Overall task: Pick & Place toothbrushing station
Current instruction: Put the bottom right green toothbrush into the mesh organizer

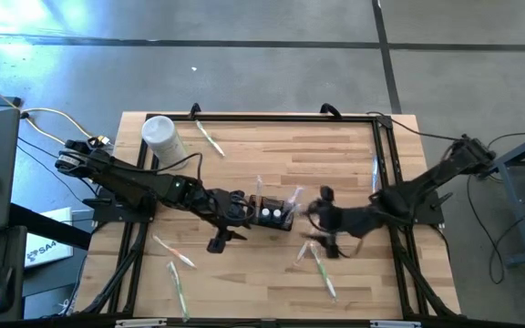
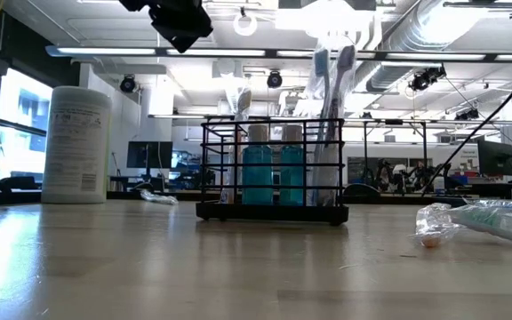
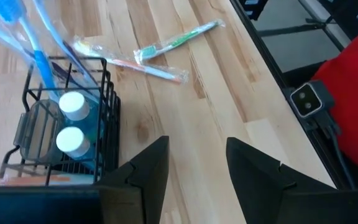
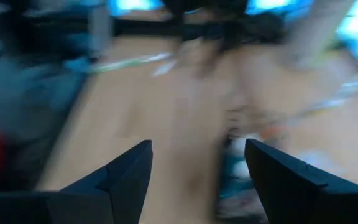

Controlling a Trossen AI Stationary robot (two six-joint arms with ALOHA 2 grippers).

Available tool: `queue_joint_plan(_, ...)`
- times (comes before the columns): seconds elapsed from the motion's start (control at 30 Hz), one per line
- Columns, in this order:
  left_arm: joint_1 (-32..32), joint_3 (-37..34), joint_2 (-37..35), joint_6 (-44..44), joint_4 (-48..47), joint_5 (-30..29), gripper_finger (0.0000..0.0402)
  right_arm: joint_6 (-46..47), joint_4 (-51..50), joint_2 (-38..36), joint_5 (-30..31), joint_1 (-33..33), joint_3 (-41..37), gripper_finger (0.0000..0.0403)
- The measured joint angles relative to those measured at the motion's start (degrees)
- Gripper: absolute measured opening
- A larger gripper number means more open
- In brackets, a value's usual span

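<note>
Black wire formed the station (image 2: 272, 169), which stood upright near the middle of the table (image 1: 272, 150), already holding two blue bottles (image 2: 272, 173) with white caps and several wrapped brushes (image 2: 332, 80) poking up from it. The left tool (image 3: 194, 171) hung just beside the station with its jaws partly apart and nothing between them. The right tool (image 4: 194, 180) was just on the station's other side, jaws wide and empty. Neither held the station, so the filling looked well under way but not finished. Loose wrapped brushes (image 3: 176, 40) lay on the table around the station, some near, some well apart. A white tub (image 1: 162, 138) stood well away from the station, at a table corner.
</note>
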Motion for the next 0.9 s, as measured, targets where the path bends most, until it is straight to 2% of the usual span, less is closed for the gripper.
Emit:
queue_joint_plan(0.07,0.0,0.0,0.02,0.0,-0.59,0.01,0.0159,2.4,-4.41,-0.79,-6.49,1.93,-0.02,0.0249)
queue_joint_plan(0.13,0.0,0.0,0.02,0.0,-0.59,0.02,0.0159,5.1,-8.74,-0.75,-9.97,3.44,-0.09,0.0249)
queue_joint_plan(0.3,0.01,0.0,0.02,0.0,-0.4,0.02,0.0159,11.83,-16.96,1.23,-7.91,4.26,-0.09,0.0249)
queue_joint_plan(0.43,0.0,0.0,0.02,-0.29,0.5,0.16,0.0159,15.43,-17.53,4.7,-7.93,2.89,-0.09,0.0249)
queue_joint_plan(0.7,-0.73,0.0,0.29,-3.43,0.72,-0.17,0.0159,37.33,-17.43,12.46,-20.77,2.9,-0.09,0.0249)
queue_joint_plan(0.9,-1.84,0.07,3.47,-3.45,1.98,-0.33,0.0159,46.15,-17.62,19.13,-24.74,3.21,-0.09,0.0249)
